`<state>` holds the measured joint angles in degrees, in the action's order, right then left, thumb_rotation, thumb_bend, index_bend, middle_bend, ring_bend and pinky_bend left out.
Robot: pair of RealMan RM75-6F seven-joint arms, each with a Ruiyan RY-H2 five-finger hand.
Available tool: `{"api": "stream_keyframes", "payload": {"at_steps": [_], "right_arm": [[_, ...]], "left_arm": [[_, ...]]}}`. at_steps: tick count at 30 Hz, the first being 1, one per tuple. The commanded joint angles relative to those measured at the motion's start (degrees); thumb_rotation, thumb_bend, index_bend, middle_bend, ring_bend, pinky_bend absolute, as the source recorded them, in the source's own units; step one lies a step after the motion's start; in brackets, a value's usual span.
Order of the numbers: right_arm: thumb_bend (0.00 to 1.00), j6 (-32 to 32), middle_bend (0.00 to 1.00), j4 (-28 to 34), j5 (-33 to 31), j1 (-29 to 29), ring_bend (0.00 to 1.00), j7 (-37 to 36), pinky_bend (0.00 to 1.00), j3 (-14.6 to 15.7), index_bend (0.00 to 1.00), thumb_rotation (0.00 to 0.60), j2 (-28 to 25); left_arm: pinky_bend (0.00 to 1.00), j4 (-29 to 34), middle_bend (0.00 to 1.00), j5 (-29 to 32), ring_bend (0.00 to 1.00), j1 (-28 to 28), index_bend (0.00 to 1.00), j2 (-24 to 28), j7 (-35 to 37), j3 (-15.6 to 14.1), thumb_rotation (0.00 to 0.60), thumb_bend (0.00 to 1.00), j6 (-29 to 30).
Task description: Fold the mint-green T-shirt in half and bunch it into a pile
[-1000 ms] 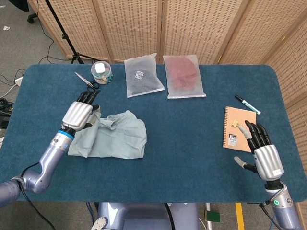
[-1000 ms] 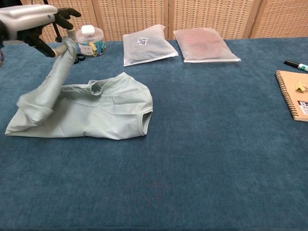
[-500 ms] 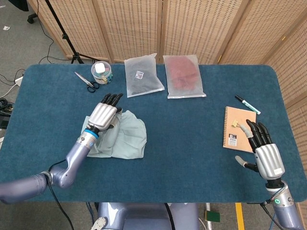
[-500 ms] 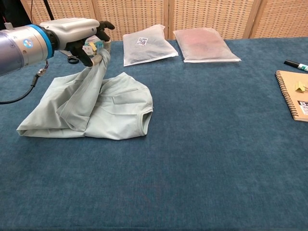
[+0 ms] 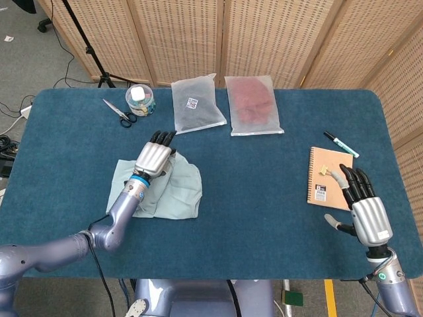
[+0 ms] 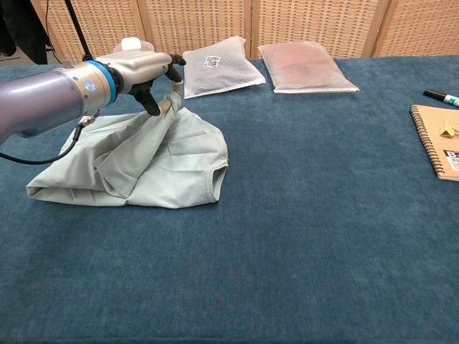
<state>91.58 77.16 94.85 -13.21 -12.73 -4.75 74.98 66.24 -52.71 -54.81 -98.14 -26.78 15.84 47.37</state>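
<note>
The mint-green T-shirt [image 5: 178, 191] [image 6: 179, 161] lies crumpled on the blue table, left of centre. My left hand [image 5: 153, 157] [image 6: 147, 72] hovers over its far edge and pinches a fold of the cloth, lifted and drawn over the rest of the shirt. Part of the shirt is hidden under my left forearm in the head view. My right hand [image 5: 362, 208] stays near the table's front right, fingers spread, holding nothing; the chest view does not show it.
A spiral notebook [image 5: 327, 177] and a marker [image 5: 340, 144] lie at the right. Two bagged garments [image 5: 195, 102] [image 5: 252, 104], a small clear jar [image 5: 140, 100] and scissors [image 5: 117, 110] sit along the far side.
My left hand has carried the pinched fold of the shirt rightward, from above the left edge to over the shirt's far right part. The right hand has stayed put.
</note>
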Motion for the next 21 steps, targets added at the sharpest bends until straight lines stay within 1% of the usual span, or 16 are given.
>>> {"api": "stream_keyframes", "payload": {"at_steps": [1, 8, 9, 10, 11, 12, 13, 15, 16, 20, 21], "right_arm": [[0.09, -0.03, 0.0, -0.05, -0.14, 0.0, 0.0, -0.09, 0.0, -0.09, 0.0, 0.6, -0.02], [0.09, -0.43, 0.0, -0.08, -0.56, -0.1, 0.0, -0.63, 0.0, -0.27, 0.0, 0.6, -0.18], [0.09, -0.42, 0.0, -0.05, -0.58, -0.09, 0.0, -0.72, 0.0, -0.29, 0.0, 0.6, -0.23], [0.09, -0.41, 0.0, -0.01, -0.61, -0.09, 0.0, -0.82, 0.0, -0.32, 0.0, 0.6, -0.28], [0.09, -0.4, 0.0, 0.01, -0.6, -0.09, 0.0, -0.9, 0.0, -0.33, 0.0, 0.6, -0.32], [0.09, -0.39, 0.0, 0.03, -0.58, -0.09, 0.0, -0.93, 0.0, -0.33, 0.0, 0.6, -0.34], [0.09, -0.39, 0.0, 0.03, -0.58, -0.08, 0.0, -0.96, 0.0, -0.33, 0.0, 0.6, -0.36], [0.09, -0.33, 0.0, 0.1, -0.52, -0.05, 0.0, -1.02, 0.0, -0.3, 0.0, 0.6, -0.41], [0.09, -0.29, 0.0, 0.13, -0.5, -0.05, 0.0, -1.02, 0.0, -0.31, 0.0, 0.6, -0.43], [0.09, -0.13, 0.0, 0.22, -0.48, 0.04, 0.0, -1.11, 0.0, -0.33, 0.0, 0.6, -0.51], [0.09, -0.11, 0.0, 0.22, -0.48, 0.05, 0.0, -1.11, 0.0, -0.33, 0.0, 0.6, -0.53]], "left_arm": [[0.0, -2.58, 0.0, -1.88, 0.0, -1.14, 0.8, -2.19, 1.96, -0.05, 0.6, 0.59, -0.3], [0.0, -7.96, 0.0, -2.97, 0.0, -2.95, 0.8, -6.81, 3.51, -0.38, 0.6, 0.58, -1.48], [0.0, -8.68, 0.0, -2.9, 0.0, -3.09, 0.76, -7.34, 3.58, -0.36, 0.6, 0.57, -1.56], [0.0, -9.17, 0.0, -2.72, 0.0, -3.17, 0.68, -7.76, 3.72, -0.35, 0.6, 0.56, -1.83], [0.0, -9.56, 0.0, -2.55, 0.0, -3.25, 0.57, -8.11, 3.98, -0.3, 0.6, 0.54, -2.19], [0.0, -9.74, 0.0, -2.51, 0.0, -3.29, 0.44, -8.27, 4.14, -0.28, 0.6, 0.52, -2.36], [0.0, -9.87, 0.0, -2.52, 0.0, -3.31, 0.28, -8.36, 4.29, -0.28, 0.6, 0.5, -2.47], [0.0, -9.94, 0.0, -2.56, 0.0, -3.25, 0.07, -8.46, 4.46, -0.34, 0.6, 0.43, -2.55], [0.0, -9.85, 0.0, -2.63, 0.0, -3.2, 0.01, -8.44, 4.59, -0.32, 0.6, 0.39, -2.47], [0.0, -8.72, 0.0, -3.75, 0.0, -2.59, 0.0, -7.86, 5.96, -0.12, 0.6, 0.24, -1.09], [0.0, -8.45, 0.0, -4.01, 0.0, -2.44, 0.0, -7.67, 6.29, -0.06, 0.6, 0.18, -0.79]]}}
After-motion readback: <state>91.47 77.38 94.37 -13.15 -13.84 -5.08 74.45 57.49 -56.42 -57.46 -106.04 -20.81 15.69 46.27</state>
